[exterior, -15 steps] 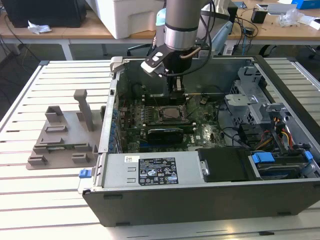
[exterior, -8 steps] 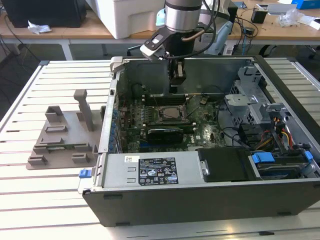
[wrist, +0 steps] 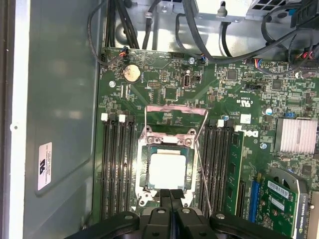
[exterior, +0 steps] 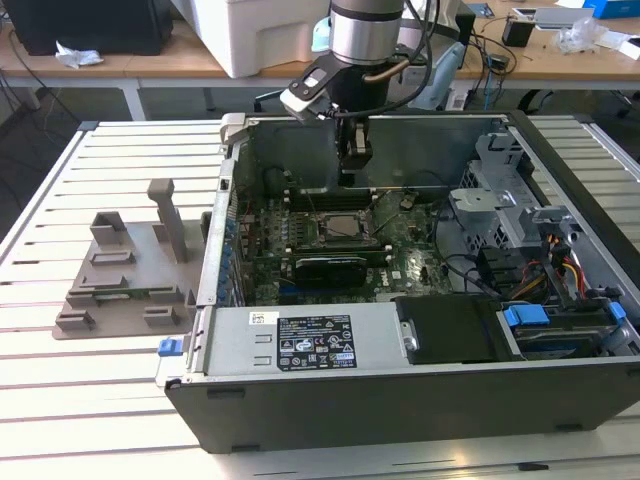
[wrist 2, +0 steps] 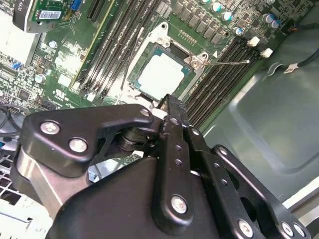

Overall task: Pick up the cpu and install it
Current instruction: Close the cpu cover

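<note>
At the exterior view's left a grey tray (exterior: 125,285) is seen beside the open computer case (exterior: 400,390). Within, the cpu (wrist: 168,169) is seated flat in the motherboard socket (wrist: 144,149), metal top upward, edges aligned with the memory slots (wrist: 115,169). Being square, it shows no long axis. The gripper (wrist: 172,198) is held above the socket, fingers pressed together, nothing grasped.

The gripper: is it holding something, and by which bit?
Nothing is held. The gripper is shut with nothing between its fingers, and the cpu lies flat in the socket.
</note>
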You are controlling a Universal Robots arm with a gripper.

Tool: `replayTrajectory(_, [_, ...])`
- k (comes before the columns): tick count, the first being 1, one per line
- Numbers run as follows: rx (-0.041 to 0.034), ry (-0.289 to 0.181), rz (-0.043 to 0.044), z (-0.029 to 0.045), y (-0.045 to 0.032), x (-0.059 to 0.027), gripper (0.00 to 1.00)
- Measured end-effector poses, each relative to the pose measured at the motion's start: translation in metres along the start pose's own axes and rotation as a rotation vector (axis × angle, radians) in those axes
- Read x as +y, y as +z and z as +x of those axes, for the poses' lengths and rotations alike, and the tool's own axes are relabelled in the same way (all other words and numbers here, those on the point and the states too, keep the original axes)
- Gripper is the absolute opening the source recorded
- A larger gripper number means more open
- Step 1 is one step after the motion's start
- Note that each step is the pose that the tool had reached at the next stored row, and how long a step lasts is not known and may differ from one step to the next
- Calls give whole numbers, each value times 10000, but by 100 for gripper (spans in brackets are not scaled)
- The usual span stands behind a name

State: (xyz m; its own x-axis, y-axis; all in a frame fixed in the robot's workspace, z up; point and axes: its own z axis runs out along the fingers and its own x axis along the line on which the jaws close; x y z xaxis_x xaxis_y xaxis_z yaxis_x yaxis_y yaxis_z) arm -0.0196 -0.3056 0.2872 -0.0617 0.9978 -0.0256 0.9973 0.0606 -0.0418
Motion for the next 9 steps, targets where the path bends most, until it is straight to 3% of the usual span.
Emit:
replayTrajectory(2, [-1, -23, -1, 12, -2, 23, 11])
replayTrajectory(5, [1, -49, 12, 11, -6, 283, 11])
replayTrajectory(9, [-1, -50, 111, 31, 53, 543, 11])
